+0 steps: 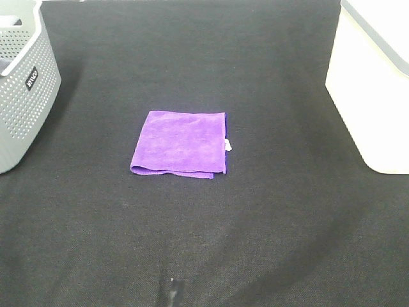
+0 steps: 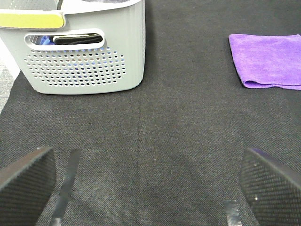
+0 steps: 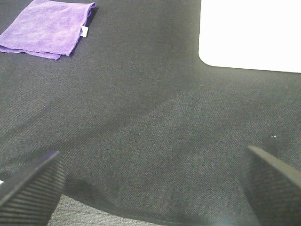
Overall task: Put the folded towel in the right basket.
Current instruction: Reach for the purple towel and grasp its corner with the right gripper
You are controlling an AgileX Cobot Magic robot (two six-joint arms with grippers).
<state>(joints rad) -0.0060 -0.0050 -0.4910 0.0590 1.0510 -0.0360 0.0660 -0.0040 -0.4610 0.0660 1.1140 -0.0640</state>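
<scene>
A folded purple towel [image 1: 180, 142] lies flat in the middle of the black table, with a small white tag on its right edge. It also shows in the left wrist view [image 2: 267, 60] and the right wrist view [image 3: 46, 28]. The white right basket [image 1: 374, 83] stands at the right edge; its wall shows in the right wrist view [image 3: 249, 33]. My left gripper [image 2: 146, 183] is open and empty, well short of the towel. My right gripper [image 3: 150, 186] is open and empty, between towel and basket but apart from both. Neither arm shows in the high view.
A grey perforated basket [image 1: 22, 83] stands at the far left; the left wrist view [image 2: 84, 47] shows dark and blue items inside it. Black cloth [image 1: 204, 243] covers the whole table.
</scene>
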